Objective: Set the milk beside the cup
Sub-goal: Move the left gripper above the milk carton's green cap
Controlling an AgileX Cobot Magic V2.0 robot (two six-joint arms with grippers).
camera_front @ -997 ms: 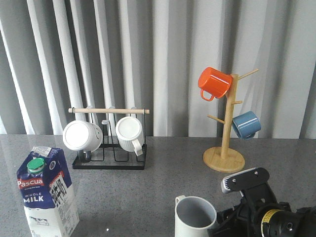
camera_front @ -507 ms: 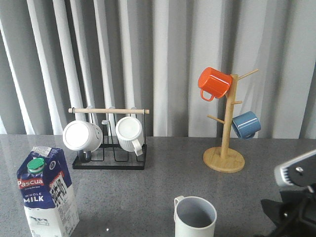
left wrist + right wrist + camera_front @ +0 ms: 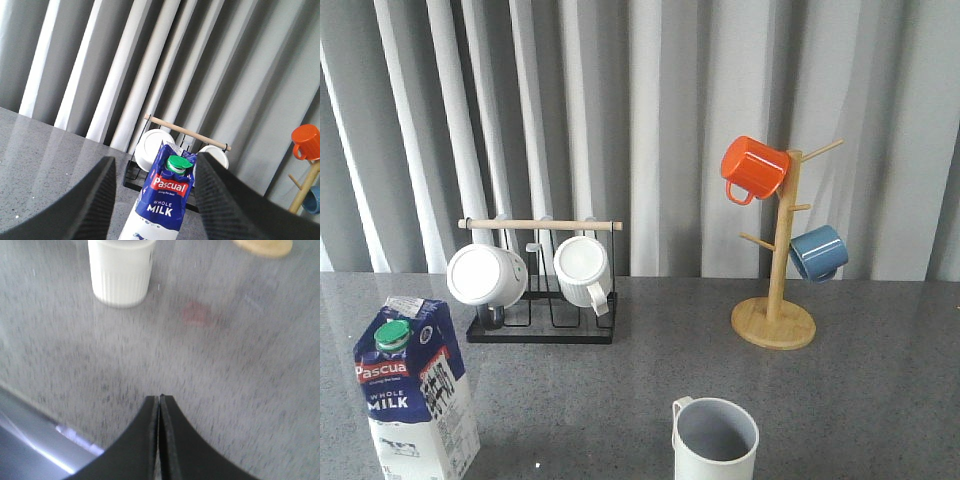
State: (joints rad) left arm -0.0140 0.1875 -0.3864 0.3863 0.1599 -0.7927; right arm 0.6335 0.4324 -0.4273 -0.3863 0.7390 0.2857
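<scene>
Milk: carton stands upright at the front left of the grey table, green cap on top, red "Pascua" band and "WHOLE MILK" facing the front camera. Nothing is touching it.
Cup: pale ribbed mug at the front, a bit right of centre, upright with its grey inside showing and the handle poking out to the left. It's well apart from the milk, with bare tabletop between them.
Left gripper: fingers spread wide. In the left wrist view the carton shows up in the gap between them but farther out, so it's holding nothing.
Right gripper: fingers pressed flat together with nothing in between, hanging over the table. The cup sits beyond the tips, pretty blurry in the right wrist view.
Wire rack: black, at the back left behind the milk, with two glossy white mugs on their sides under a wooden bar.
Mug tree: wooden, at the back right, orange mug up high and blue mug lower down.
Arms: neither one shows in the front view.
</scene>
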